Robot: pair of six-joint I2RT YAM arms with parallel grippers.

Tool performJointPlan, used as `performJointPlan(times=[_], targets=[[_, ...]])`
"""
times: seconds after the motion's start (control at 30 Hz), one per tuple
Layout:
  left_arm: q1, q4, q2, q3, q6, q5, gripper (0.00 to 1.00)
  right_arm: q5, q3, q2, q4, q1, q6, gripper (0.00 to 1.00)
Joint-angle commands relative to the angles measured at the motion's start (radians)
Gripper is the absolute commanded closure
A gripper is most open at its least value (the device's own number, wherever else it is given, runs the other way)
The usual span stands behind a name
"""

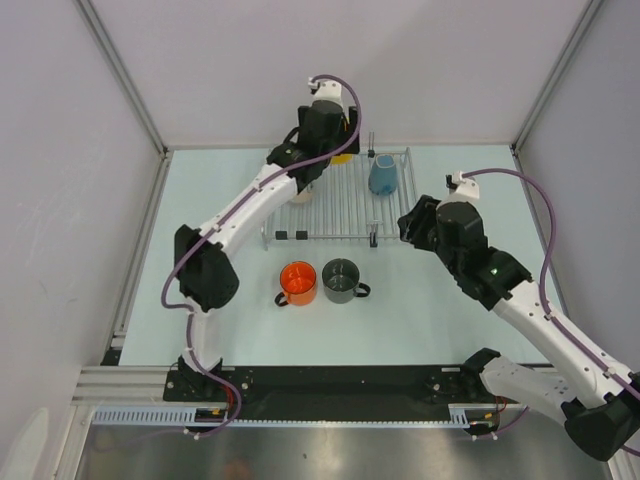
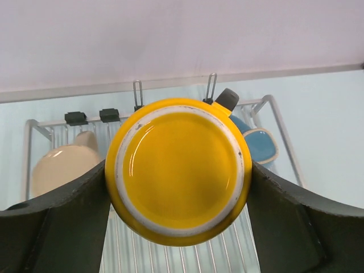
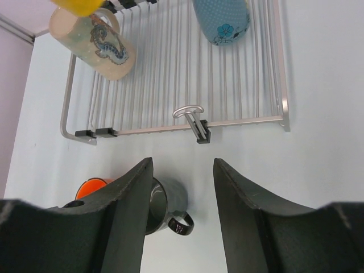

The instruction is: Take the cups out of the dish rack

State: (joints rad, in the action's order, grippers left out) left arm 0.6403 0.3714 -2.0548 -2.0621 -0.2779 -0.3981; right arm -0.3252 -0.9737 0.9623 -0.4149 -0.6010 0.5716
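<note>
Clamping the upturned yellow cup at the dish rack's far edge, the left pincer could, we judge, clip the adjacent cream cup; the right pincer hangs released.

A glossy yellow ceramic mug, its base ringed in white, is framed by the charcoal fingers of the left gripper. Ahead of the right gripper, a cream cylindrical mug is patterned with blue-and-orange paisley, and a light blue speckled mug is marked with a blue flower. Beneath it, an orange mug and a dark grey mug are seen.
</note>
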Motion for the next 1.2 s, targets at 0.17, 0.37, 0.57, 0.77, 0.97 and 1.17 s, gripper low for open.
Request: performJointPlan(times=[0.17,0.37,0.57,0.77,0.97,1.17], targets=[[-0.088,-0.192,0.444,0.407,-0.228,0.376,1.00,-0.054,-0.011,-0.046,0.051,0.040,0.008,0.44],[-0.142,-0.468,0.683,0.819,-0.405,0.687,1.00,-0.037,0.056,-0.114,0.134,0.062,0.042,0.31],[-0.148,-0.854,0.829,1.175,-0.615,0.909,1.00,0.214,0.153,-0.178,0.247,0.118,0.099,0.32],[-0.145,-1.387,0.887,1.468,-0.840,0.989,1.00,0.442,0.276,-0.237,0.401,0.138,0.197,0.32],[-0.137,-1.581,0.961,1.678,-0.888,0.891,1.00,0.646,0.517,-0.324,0.712,0.138,0.390,0.35],[-0.097,-1.554,0.976,1.702,-0.844,0.848,0.99,0.664,0.609,-0.353,0.884,0.055,0.478,0.37]])
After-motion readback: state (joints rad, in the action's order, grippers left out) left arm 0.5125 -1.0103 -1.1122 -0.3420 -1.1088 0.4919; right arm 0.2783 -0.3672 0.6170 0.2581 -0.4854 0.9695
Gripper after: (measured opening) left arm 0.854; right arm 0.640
